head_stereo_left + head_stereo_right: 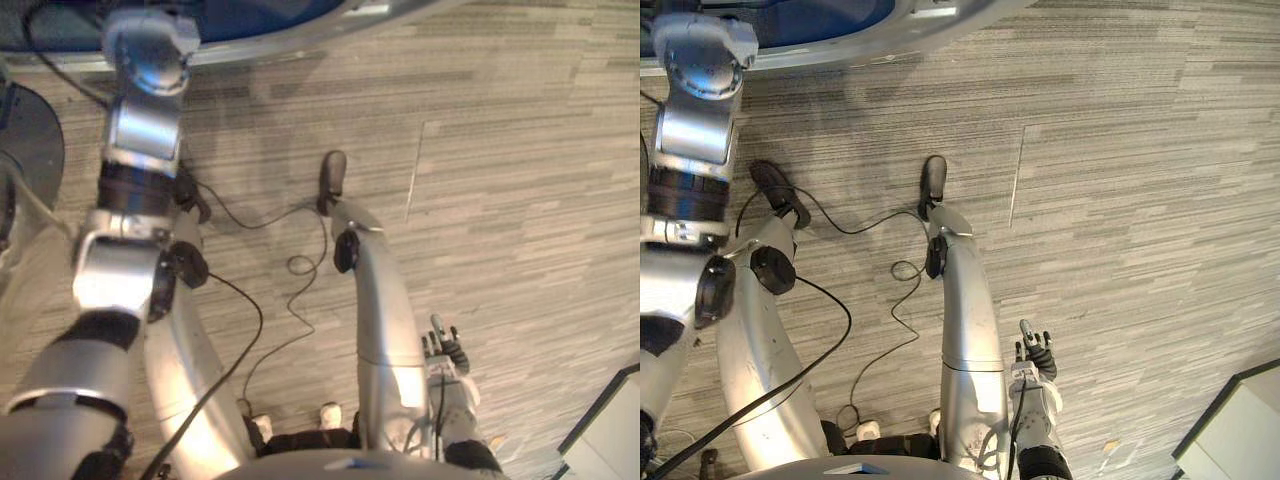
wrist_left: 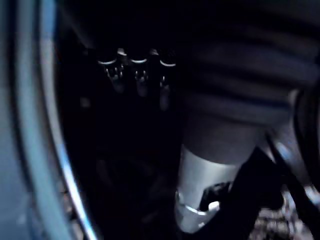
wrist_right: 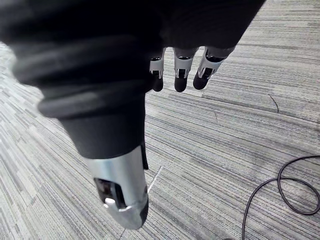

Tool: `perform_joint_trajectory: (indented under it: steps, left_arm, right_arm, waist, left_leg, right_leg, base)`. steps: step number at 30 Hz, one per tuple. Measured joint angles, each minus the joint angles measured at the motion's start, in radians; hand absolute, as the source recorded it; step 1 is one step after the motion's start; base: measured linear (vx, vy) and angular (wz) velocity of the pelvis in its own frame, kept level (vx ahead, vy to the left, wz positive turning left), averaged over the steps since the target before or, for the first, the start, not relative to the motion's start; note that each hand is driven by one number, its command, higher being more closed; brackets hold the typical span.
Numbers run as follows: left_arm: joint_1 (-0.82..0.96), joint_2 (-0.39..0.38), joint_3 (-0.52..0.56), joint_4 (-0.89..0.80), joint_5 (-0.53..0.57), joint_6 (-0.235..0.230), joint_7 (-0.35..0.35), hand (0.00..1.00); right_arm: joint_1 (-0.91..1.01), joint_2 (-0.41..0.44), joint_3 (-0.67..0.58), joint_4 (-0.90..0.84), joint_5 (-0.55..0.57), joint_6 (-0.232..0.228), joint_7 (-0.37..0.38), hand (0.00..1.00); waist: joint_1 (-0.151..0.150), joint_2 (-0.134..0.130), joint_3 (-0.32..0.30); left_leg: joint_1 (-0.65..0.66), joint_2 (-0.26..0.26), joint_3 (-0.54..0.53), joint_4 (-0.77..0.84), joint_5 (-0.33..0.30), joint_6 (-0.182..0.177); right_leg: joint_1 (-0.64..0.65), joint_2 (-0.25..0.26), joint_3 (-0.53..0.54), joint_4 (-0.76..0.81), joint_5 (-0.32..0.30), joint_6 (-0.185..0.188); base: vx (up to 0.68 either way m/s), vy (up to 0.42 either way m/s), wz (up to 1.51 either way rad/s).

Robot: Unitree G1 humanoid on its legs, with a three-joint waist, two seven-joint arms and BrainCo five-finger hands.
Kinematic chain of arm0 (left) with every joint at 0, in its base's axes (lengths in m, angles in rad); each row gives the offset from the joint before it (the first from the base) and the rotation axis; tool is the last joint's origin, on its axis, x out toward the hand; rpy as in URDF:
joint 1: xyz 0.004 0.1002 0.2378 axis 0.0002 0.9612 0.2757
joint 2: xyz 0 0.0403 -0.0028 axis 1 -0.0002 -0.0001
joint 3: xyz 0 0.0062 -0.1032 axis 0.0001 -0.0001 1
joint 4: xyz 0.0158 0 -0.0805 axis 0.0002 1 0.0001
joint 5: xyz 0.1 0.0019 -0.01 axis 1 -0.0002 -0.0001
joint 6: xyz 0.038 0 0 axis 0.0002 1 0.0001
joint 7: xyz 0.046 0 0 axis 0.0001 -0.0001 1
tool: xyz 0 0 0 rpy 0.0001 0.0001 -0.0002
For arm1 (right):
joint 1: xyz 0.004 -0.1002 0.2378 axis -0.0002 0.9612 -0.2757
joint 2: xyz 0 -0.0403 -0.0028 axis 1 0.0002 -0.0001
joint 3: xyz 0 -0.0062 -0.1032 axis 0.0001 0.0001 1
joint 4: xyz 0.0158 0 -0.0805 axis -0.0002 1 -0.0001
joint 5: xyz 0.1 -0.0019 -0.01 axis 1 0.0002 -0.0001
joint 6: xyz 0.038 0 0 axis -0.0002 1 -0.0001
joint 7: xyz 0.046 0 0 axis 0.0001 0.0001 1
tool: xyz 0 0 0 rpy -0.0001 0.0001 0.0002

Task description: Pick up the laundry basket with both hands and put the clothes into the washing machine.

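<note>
Reach: the left hand [image 2: 137, 70] was raised well ahead of the body, its fingers pointing into a dark hollow with a curved silver rim [image 1: 890, 35] close along one side of them.
Left hand state: fingers fairly straight and loosely spread, the thumb apart. Nothing could be made out between them, though it was too dark there to be sure.
Right hand state: the right hand [image 1: 447, 352] hung low at the robot's side, fingers straight and relaxed over bare floor [image 1: 520, 150], holding nothing.
Machine: the rim and the dark blue inside it [image 1: 240, 18] were most likely the mouth of the washing machine. It was right at the left hand and well ahead of, and across from, the right hand.
Clothes: I could not tell whether the blue inside the rim was cloth or part of the machine.
Laundry basket: neither hand held it, and I could not tell which way it lay from either hand.
Nearer hand: the left, by a wide margin, so anything to be done at the opening would fall to that arm.
Axis: the rim curved round the left fingers, so the clear way out probably ran straight back along the hand's own line.
Nearby: the corner of a white box [image 1: 605, 440] stood just outward of the right hand, low and not touching it.
Obstruction: nothing lay between the right hand and the floor ahead of it. On the left, the rim was the one edge the fingers could catch.
</note>
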Motion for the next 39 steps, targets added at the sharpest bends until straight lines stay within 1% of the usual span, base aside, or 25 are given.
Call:
perform_joint_trajectory:
  steps: [1, 2, 4, 5, 6, 8, 12, 13, 15, 16, 19, 22, 24, 25, 26, 28, 29, 31, 33, 34, 35, 36, 37, 38, 39]
  left_arm:
    - [0.039, -0.013, 0.009, -0.036, -0.031, -0.015, 0.013, 0.00]
    - [0.118, -0.053, 0.020, -0.093, -0.075, -0.041, 0.032, 0.00]
    - [0.243, -0.141, 0.029, -0.183, -0.094, -0.061, 0.067, 0.00]
    - [0.328, -0.208, 0.028, -0.230, -0.100, -0.082, 0.086, 0.00]
    - [0.406, -0.270, 0.023, -0.267, -0.107, -0.089, 0.101, 0.00]
    - [0.509, -0.332, 0.014, -0.316, -0.107, -0.093, 0.108, 0.00]
    - [0.676, -0.355, -0.012, -0.418, -0.085, -0.106, 0.121, 0.00]
    - [0.717, -0.356, -0.015, -0.446, -0.079, -0.119, 0.121, 0.00]
    - [0.770, -0.356, -0.028, -0.465, -0.047, -0.130, 0.117, 0.00]
    - [0.803, -0.355, -0.043, -0.465, -0.046, -0.139, 0.098, 0.00]
    - [0.850, -0.359, -0.056, -0.459, -0.048, -0.154, 0.062, 0.00]
    - [0.893, -0.362, -0.053, -0.348, -0.051, -0.168, 0.004, 0.00]
    - [0.895, -0.373, -0.016, -0.164, -0.077, -0.167, -0.039, 0.00]
    - [0.898, -0.373, -0.005, -0.114, -0.082, -0.164, -0.047, 0.00]
    - [0.904, -0.373, 0.017, -0.010, -0.090, -0.156, -0.067, 0.00]
    - [0.931, -0.375, 0.052, 0.127, -0.095, -0.138, -0.100, 0.00]
    - [0.945, -0.377, 0.088, 0.200, -0.140, -0.137, -0.143, 0.00]
    - [0.957, -0.376, 0.161, 0.306, -0.181, -0.138, -0.192, 0.00]
    - [0.995, -0.379, 0.304, 0.457, -0.184, -0.127, -0.250, 0.00]
    - [1.012, -0.379, 0.337, 0.487, -0.183, -0.122, -0.259, 0.00]
    - [1.066, -0.379, 0.419, 0.555, -0.175, -0.106, -0.282, 0.00]
    - [1.077, -0.384, 0.442, 0.561, -0.176, -0.103, -0.290, 0.00]
    - [1.114, -0.387, 0.495, 0.590, -0.161, -0.089, -0.295, 0.00]
    - [1.143, -0.388, 0.520, 0.608, -0.153, -0.081, -0.302, 0.00]
    - [1.160, -0.389, 0.527, 0.616, -0.152, -0.080, -0.303, 0.00]
  right_arm:
    - [0.000, 0.002, -0.003, -0.008, -0.006, 0.000, -0.007, 0.00]
    - [0.000, 0.006, -0.009, -0.020, -0.029, 0.000, -0.019, 0.00]
    - [0.000, 0.011, -0.009, -0.035, -0.045, -0.001, -0.035, 0.00]
    - [0.000, 0.014, -0.009, -0.046, -0.057, -0.002, -0.039, 0.00]
    - [0.000, 0.015, -0.007, -0.058, -0.075, -0.007, -0.044, 0.00]
    - [-0.001, 0.016, -0.004, -0.067, -0.075, -0.016, -0.057, 0.00]
    - [-0.001, 0.020, -0.004, -0.065, -0.089, -0.026, -0.073, 0.00]
    - [-0.001, 0.023, -0.004, -0.065, -0.106, -0.029, -0.075, 0.00]
    - [-0.001, 0.023, -0.005, -0.064, -0.114, -0.031, -0.080, 0.00]
    - [-0.001, 0.022, -0.006, -0.063, -0.115, -0.031, -0.080, 0.00]
    - [-0.001, 0.022, -0.008, -0.059, -0.115, -0.031, -0.083, 0.00]
    - [-0.001, 0.023, -0.012, -0.039, -0.115, -0.028, -0.102, 0.00]
    - [-0.001, 0.027, -0.013, -0.002, -0.115, -0.024, -0.103, 0.00]
    - [-0.001, 0.027, -0.013, 0.008, -0.115, -0.021, -0.104, 0.00]
    - [0.000, 0.030, -0.015, 0.031, -0.115, -0.016, -0.106, 0.00]
    - [0.000, 0.035, -0.025, 0.070, -0.115, -0.003, -0.114, 0.00]
    - [0.002, 0.042, -0.042, 0.097, -0.115, 0.012, -0.114, 0.00]
    - [0.006, 0.051, -0.062, 0.141, -0.119, 0.032, -0.115, 0.00]
    - [0.034, 0.069, -0.098, 0.171, -0.176, 0.068, -0.113, 0.00]
    - [0.041, 0.073, -0.109, 0.183, -0.194, 0.072, -0.112, 0.00]
    - [0.064, 0.088, -0.142, 0.197, -0.226, 0.093, -0.104, 0.00]
    - [0.068, 0.091, -0.149, 0.201, -0.234, 0.095, -0.102, 0.00]
    - [0.077, 0.097, -0.174, 0.222, -0.256, 0.109, -0.100, 0.00]
    - [0.082, 0.103, -0.188, 0.233, -0.279, 0.116, -0.097, 0.00]
    - [0.083, 0.107, -0.194, 0.237, -0.291, 0.119, -0.095, 0.00]
  waist:
    - [0.001, 0.000, 0.000]
    - [0.006, 0.000, 0.000]
    - [0.011, -0.001, 0.000]
    - [0.016, -0.001, -0.001]
    - [0.026, -0.001, -0.001]
    - [0.040, -0.003, -0.002]
    - [0.061, -0.004, -0.002]
    - [0.066, -0.004, -0.003]
    - [0.073, -0.003, -0.003]
    - [0.082, -0.003, -0.003]
    - [0.089, -0.003, -0.004]
    - [0.109, -0.002, -0.007]
    - [0.120, -0.003, -0.009]
    - [0.122, -0.003, -0.009]
    - [0.122, -0.003, -0.015]
    - [0.120, -0.002, -0.048]
    - [0.120, -0.003, -0.075]
    - [0.120, -0.002, -0.115]
    - [0.115, 0.006, -0.193]
    - [0.115, 0.007, -0.215]
    - [0.116, 0.012, -0.277]
    - [0.115, 0.014, -0.291]
    - [0.116, 0.017, -0.340]
    - [0.120, 0.019, -0.375]
    - [0.121, 0.020, -0.392]
  left_leg:
    - [0.003, 0.000, -0.001, 0.000, 0.000, 0.000]
    - [0.012, 0.000, -0.004, 0.000, 0.000, 0.000]
    - [0.031, -0.010, -0.020, 0.001, 0.000, 0.000]
    - [0.044, -0.014, -0.029, 0.003, 0.000, 0.000]
    - [0.059, -0.016, -0.030, 0.006, 0.000, 0.000]
    - [0.081, -0.017, -0.030, 0.011, 0.000, 0.000]
    - [0.118, -0.034, -0.048, 0.012, 0.000, 0.000]
    - [0.134, -0.035, -0.048, 0.011, 0.000, 0.000]
    - [0.176, -0.046, -0.048, 0.006, 0.023, 0.006]
    - [0.207, -0.049, -0.048, 0.003, 0.024, 0.006]
    - [0.260, -0.063, -0.048, -0.018, 0.024, 0.006]
    - [0.362, -0.078, -0.037, -0.062, 0.028, 0.002]
    - [0.465, -0.092, -0.013, -0.130, 0.045, 0.002]
    - [0.494, -0.097, -0.009, -0.149, 0.050, 0.001]
    - [0.558, -0.103, 0.003, -0.189, 0.058, 0.000]
    - [0.640, -0.111, 0.019, -0.240, 0.066, -0.003]
    - [0.698, -0.118, 0.037, -0.281, 0.075, -0.002]
    - [0.801, -0.127, 0.057, -0.340, 0.081, -0.005]
    - [0.935, -0.138, 0.079, -0.423, 0.093, -0.015]
    - [0.969, -0.139, 0.090, -0.447, 0.097, -0.018]
    - [1.047, -0.142, 0.109, -0.511, 0.109, -0.023]
    - [1.062, -0.142, 0.116, -0.525, 0.111, -0.021]
    - [1.126, -0.144, 0.132, -0.589, 0.123, -0.022]
    - [1.202, -0.150, 0.159, -0.658, 0.142, -0.024]
    - [1.238, -0.154, 0.170, -0.692, 0.150, -0.027]
  right_leg:
    - [0.003, 0.000, 0.000, 0.000, 0.000, 0.000]
    - [0.015, 0.000, -0.003, 0.000, 0.001, -0.001]
    - [0.043, -0.002, -0.014, 0.001, 0.005, -0.007]
    - [0.063, -0.006, -0.023, 0.003, 0.008, -0.012]
    - [0.079, -0.011, -0.026, 0.010, 0.007, -0.013]
    - [0.098, -0.015, -0.025, 0.023, 0.001, -0.017]
    - [0.130, -0.017, -0.026, 0.035, -0.019, -0.020]
    - [0.145, -0.019, -0.026, 0.041, -0.025, -0.019]
    - [0.176, -0.031, -0.025, 0.064, -0.044, -0.012]
    - [0.205, -0.035, -0.024, 0.070, -0.054, -0.016]
    - [0.253, -0.046, -0.027, 0.069, -0.064, -0.018]
    - [0.341, -0.057, -0.028, 0.051, -0.078, -0.018]
    - [0.429, -0.067, -0.030, 0.007, -0.077, -0.017]
    - [0.454, -0.067, -0.031, -0.009, -0.076, -0.015]
    - [0.514, -0.067, -0.031, -0.046, -0.069, -0.011]
    - [0.587, -0.069, -0.029, -0.096, -0.058, -0.006]
    - [0.636, -0.073, -0.029, -0.130, -0.051, -0.003]
    - [0.728, -0.077, -0.028, -0.186, -0.039, -0.001]
    - [0.857, -0.081, -0.035, -0.272, -0.022, 0.000]
    - [0.889, -0.081, -0.038, -0.299, -0.015, 0.002]
    - [0.964, -0.077, -0.040, -0.373, 0.004, 0.004]
    - [0.981, -0.077, -0.042, -0.391, 0.006, 0.000]
    - [1.043, -0.073, -0.049, -0.465, 0.022, -0.001]
    - [1.104, -0.069, -0.050, -0.525, 0.035, -0.008]
    - [1.132, -0.067, -0.051, -0.551, 0.041, -0.009]
  base:
    - [-0.03, -0.052, 0.07]
    - [-0.03, -0.050, 0.11]
    - [-0.03, -0.057, 0.19]
    - [-0.02, -0.045, 0.27]
    - [-0.01, -0.048, 0.25]
    - [0.00, -0.053, 0.16]
    - [0.01, -0.040, 0.07]
    - [0.02, -0.035, 0.16]
    - [0.04, -0.055, 0.25]
    - [0.05, -0.052, 0.23]
    - [0.05, -0.053, 0.24]
    - [0.06, -0.091, 0.27]
    - [0.06, -0.070, 0.25]
    - [0.07, -0.053, 0.20]
    - [0.09, -0.054, 0.11]
    - [0.11, -0.042, 0.08]
    - [0.12, -0.026, 0.06]
    - [0.13, -0.017, 0.03]
    - [0.14, 0.008, 0.01]
    - [0.22, 0.018, -0.04]
    - [0.15, 0.014, -0.07]
    - [0.18, 0.031, -0.12]
    - [0.15, 0.025, -0.14]
    - [0.19, 0.021, -0.18]
    - [0.18, -0.003, -0.20]
